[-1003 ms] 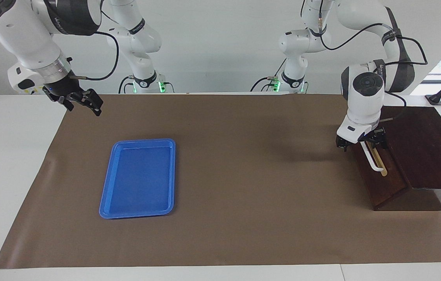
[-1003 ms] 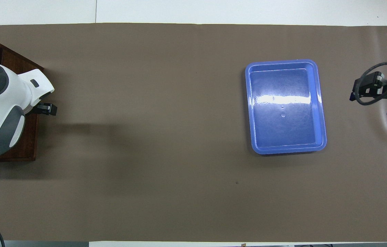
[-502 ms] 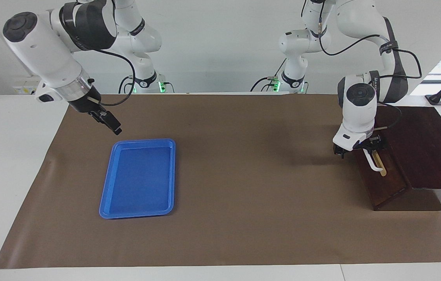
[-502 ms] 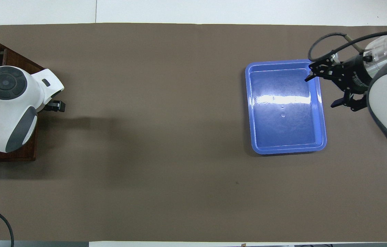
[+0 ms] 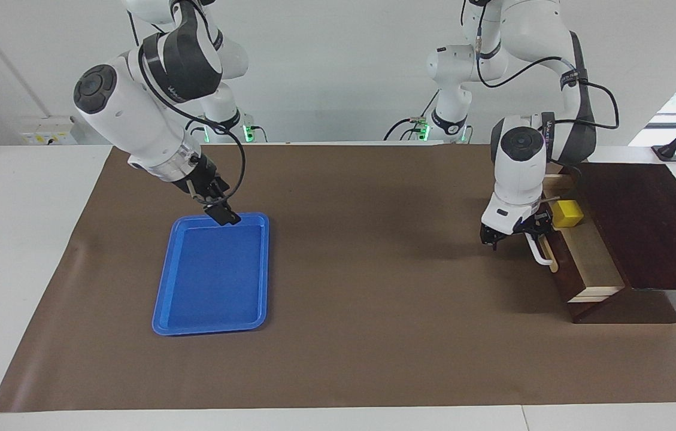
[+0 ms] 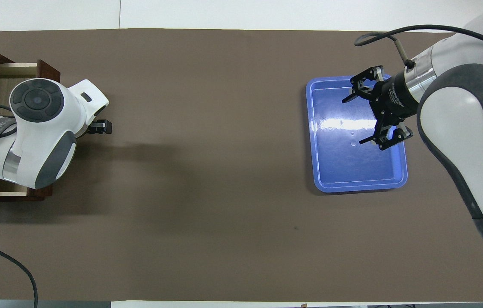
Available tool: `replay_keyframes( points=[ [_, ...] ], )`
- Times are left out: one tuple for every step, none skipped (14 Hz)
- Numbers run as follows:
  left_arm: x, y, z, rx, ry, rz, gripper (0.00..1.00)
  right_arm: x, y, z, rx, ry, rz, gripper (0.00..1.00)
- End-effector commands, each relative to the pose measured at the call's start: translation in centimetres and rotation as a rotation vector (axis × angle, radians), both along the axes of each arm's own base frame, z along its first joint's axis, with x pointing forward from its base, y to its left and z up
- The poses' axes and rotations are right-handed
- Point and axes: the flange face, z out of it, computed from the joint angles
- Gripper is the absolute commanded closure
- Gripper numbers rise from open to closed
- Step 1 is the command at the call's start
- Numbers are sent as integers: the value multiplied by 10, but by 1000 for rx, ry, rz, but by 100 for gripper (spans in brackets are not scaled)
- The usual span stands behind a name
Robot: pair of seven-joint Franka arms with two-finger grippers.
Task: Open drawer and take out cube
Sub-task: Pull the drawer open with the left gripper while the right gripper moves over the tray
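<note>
Under left claw (image 5: 517,234), handle (image 5: 540,254) half hidden

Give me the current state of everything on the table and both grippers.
drawer: pulled partly open, pale interior showing.
cube: inside the drawer, at its end nearer the robots.
blue tray: empty, flat on the mat.
left gripper: open, at the drawer's white handle.
right gripper: open, holding nothing, over the tray.
</note>
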Motion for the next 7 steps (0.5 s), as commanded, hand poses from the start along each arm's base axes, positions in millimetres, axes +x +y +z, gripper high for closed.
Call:
replay_keyframes(
  points=[
    [2, -19, -4, -35, 18, 26, 0, 5, 7, 3, 62, 29, -204, 3],
    [1, -24, -4, -38, 18, 20, 0, 7, 9, 4, 78, 29, -226, 3],
    [1, -25, -4, -39, 18, 21, 0, 11, 15, 0, 106, 35, -233, 3],
    [1, -26, -5, -50, 17, 40, 0, 16, 17, -4, 147, 33, -253, 3],
    [0, -27, -6, -58, 18, 53, 0, 21, 19, -7, 174, 17, -263, 3],
    [-1, -32, -5, -59, 17, 45, 0, 25, 20, -14, 185, 4, -259, 3],
    [-2, -37, -5, -60, 16, 41, 0, 27, 29, -23, 196, -17, -238, 3]
  ],
)
